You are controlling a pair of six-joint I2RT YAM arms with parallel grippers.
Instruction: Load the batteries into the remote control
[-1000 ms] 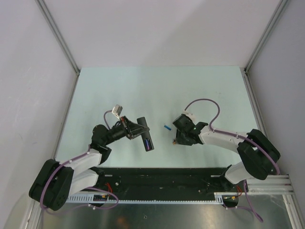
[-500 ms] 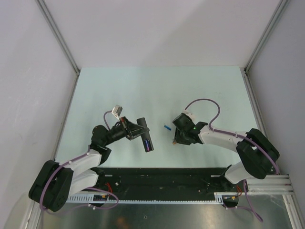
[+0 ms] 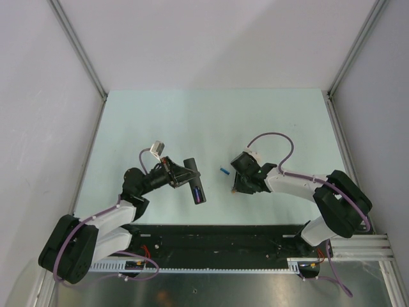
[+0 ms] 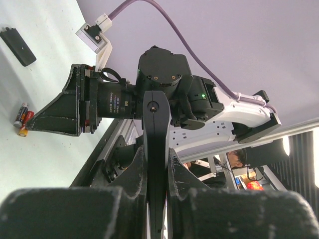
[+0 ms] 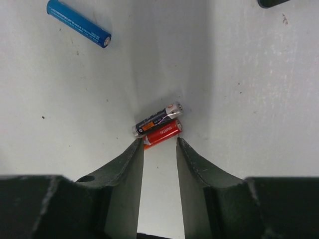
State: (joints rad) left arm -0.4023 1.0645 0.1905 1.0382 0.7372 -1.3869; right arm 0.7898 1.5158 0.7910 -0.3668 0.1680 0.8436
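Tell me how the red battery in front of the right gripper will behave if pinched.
The red battery is a smooth cylinder lying on its side, so it probably rolls if nudged. The black battery touches it, so it may get dragged along. Looks rigid, so the right gripper can likely squeeze firmly.

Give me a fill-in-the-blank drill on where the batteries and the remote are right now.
The left gripper is shut on the ____.
The red battery lies touching the ____.
The ____ lies alone, apart from that pair.
The right gripper stands ____, its fingertips at the red battery.
Missing: remote control; black battery; blue battery; open.
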